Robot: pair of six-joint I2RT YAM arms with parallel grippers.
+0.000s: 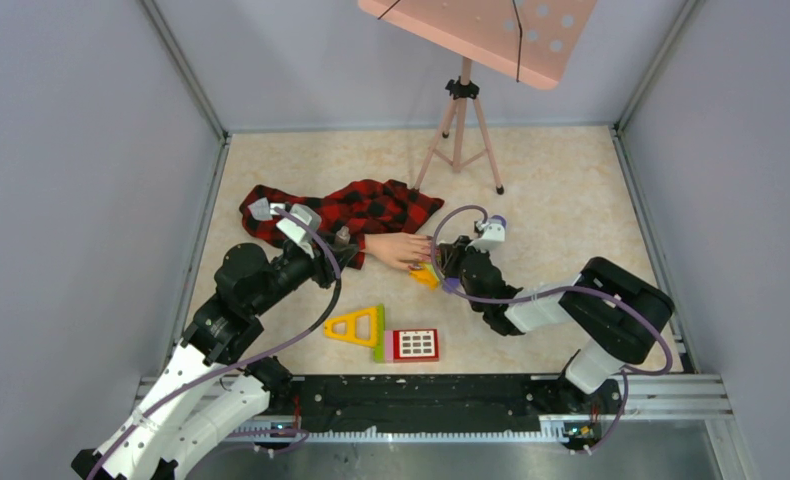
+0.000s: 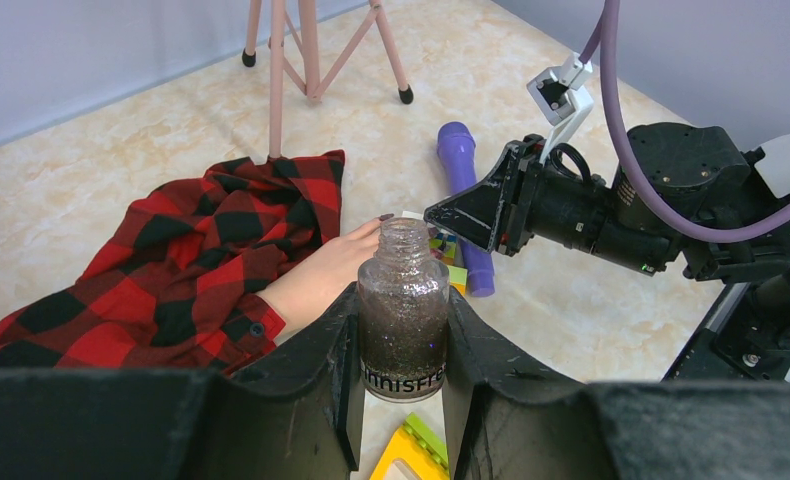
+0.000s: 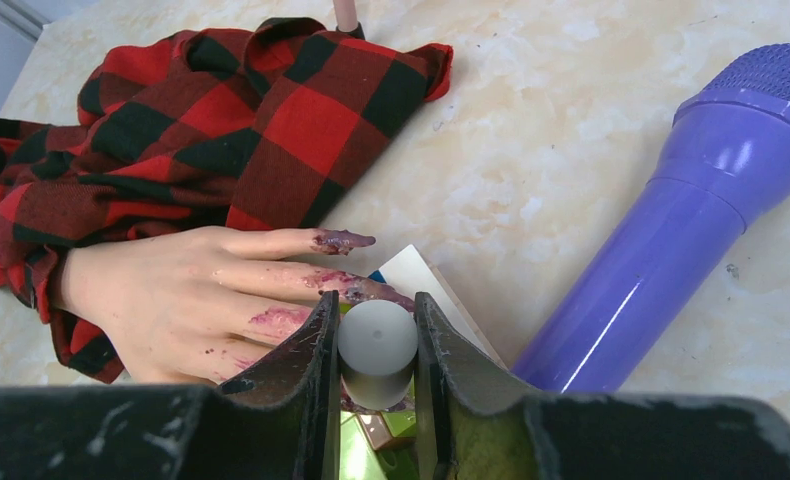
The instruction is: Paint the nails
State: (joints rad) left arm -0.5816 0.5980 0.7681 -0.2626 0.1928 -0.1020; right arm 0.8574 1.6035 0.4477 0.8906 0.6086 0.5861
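The mannequin hand (image 3: 171, 300) lies palm down near the middle of the bench (image 3: 571, 120), its fingers pointing toward the right of the frame in the top view. Its red-and-black plaid sleeve (image 3: 231, 130) is bunched up to the upper left. The nails (image 3: 345, 240) are dark purplish, with purple smears running back along the fingers and over the knuckles.

The right claw (image 3: 374, 310) pinches a pale grey round cap (image 3: 376, 345) between its two fingers, just below the fingertips of the mannequin hand in the right wrist view. Whatever hangs under the cap is hidden, so I cannot tell whether anything touches a nail.

The left claw (image 2: 401, 296) is clamped on a small clear bottle (image 2: 403, 330) full of dark glitter. The bottle stands upright with its neck open, just beside the wrist end of the hand.

A purple toy microphone (image 3: 671, 230) lies on the bench at the right of the right wrist view. A yellow triangle (image 1: 356, 325) and a red-and-white tile (image 1: 414, 344) sit lower in the top view, and a pink tripod stand (image 1: 461, 120) rises at the top.
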